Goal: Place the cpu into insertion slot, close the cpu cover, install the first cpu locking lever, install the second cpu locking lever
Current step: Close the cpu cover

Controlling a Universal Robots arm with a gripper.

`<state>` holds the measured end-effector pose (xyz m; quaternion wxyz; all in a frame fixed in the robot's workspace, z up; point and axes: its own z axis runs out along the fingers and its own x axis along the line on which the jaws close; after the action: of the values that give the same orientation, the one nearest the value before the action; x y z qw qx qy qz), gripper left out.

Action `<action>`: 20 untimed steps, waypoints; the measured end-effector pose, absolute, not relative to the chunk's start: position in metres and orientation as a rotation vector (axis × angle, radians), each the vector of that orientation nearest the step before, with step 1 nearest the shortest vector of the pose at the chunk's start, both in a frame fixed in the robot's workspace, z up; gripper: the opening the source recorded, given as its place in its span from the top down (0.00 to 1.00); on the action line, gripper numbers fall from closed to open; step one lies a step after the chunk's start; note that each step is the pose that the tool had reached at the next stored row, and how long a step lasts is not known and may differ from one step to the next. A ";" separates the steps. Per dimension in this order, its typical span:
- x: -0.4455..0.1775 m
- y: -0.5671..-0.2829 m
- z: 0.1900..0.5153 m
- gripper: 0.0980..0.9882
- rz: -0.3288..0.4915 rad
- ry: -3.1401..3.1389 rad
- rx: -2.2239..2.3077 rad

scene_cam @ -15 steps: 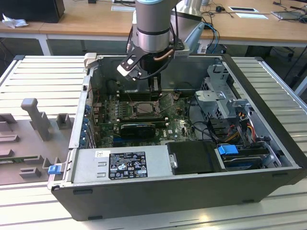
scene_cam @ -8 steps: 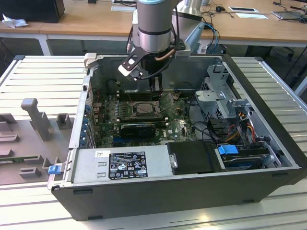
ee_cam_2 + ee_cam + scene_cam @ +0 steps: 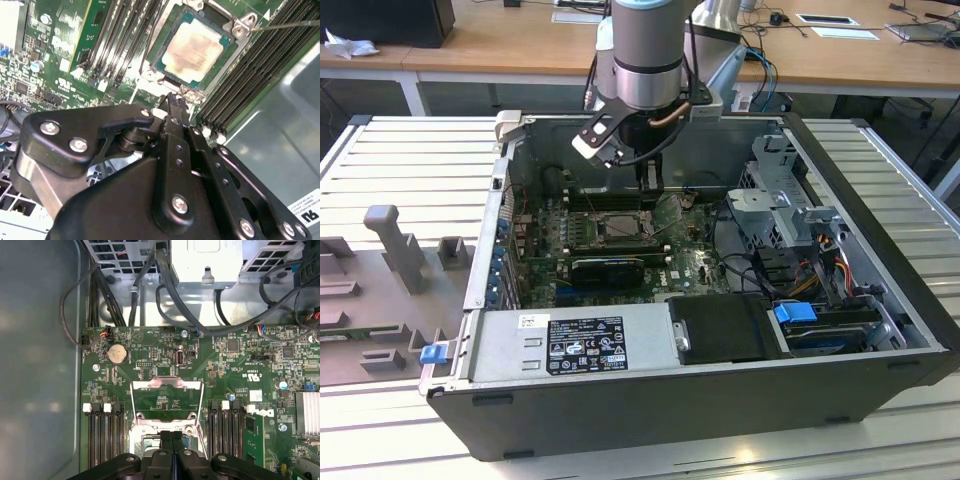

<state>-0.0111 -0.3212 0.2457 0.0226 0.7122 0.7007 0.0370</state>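
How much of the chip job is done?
Done: the cpu lies in the insertion slot. In hand: the gripper, fingers shut and empty, is down at the slot's edge beside the cpu cover, which looks still raised. Left: shutting the cover and fastening both levers; one lever rod looks loose.

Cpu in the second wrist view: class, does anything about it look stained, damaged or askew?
Yes: the cpu has a blotchy brownish stain spread across the middle of its pale metal top, unlike clean metal. It does not look askew.
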 end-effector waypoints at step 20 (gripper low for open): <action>0.036 -0.321 0.258 0.99 0.112 2.173 2.206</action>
<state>0.0358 -0.3213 0.2580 0.0214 0.7118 0.7011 0.0363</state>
